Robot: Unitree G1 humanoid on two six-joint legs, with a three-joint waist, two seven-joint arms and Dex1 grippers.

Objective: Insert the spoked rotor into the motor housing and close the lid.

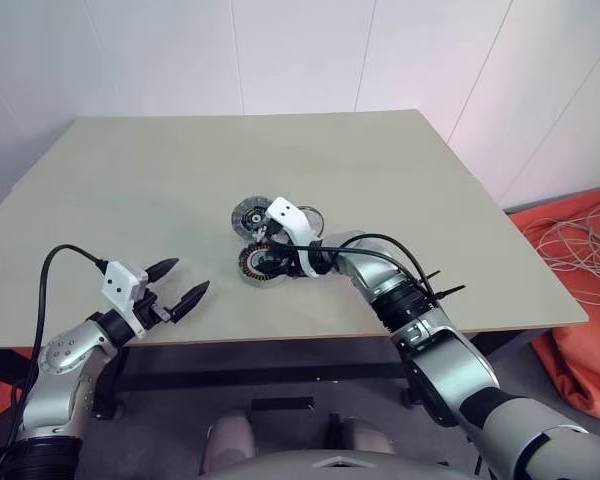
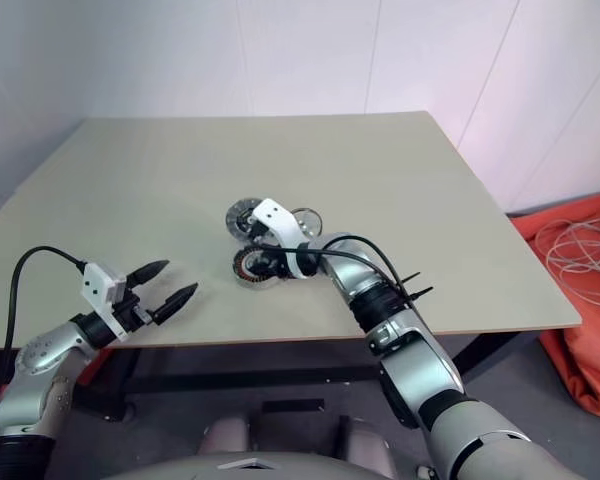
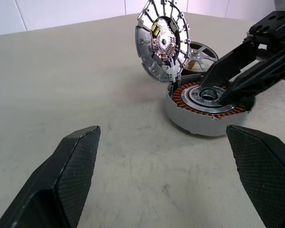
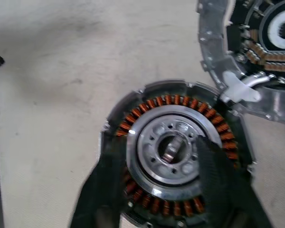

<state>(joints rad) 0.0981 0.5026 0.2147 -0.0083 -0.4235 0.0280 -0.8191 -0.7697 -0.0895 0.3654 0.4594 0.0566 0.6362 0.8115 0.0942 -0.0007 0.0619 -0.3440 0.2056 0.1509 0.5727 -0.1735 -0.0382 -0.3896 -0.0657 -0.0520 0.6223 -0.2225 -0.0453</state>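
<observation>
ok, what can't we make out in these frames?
- spoked rotor: in the left wrist view the raised lid hides part of it; in the head views the right tool covers most of it.
- motor housing: in the right wrist view its near rim is covered by the right tool and cut by the edge.
- lid: in the right wrist view, cut off at the corner.
</observation>
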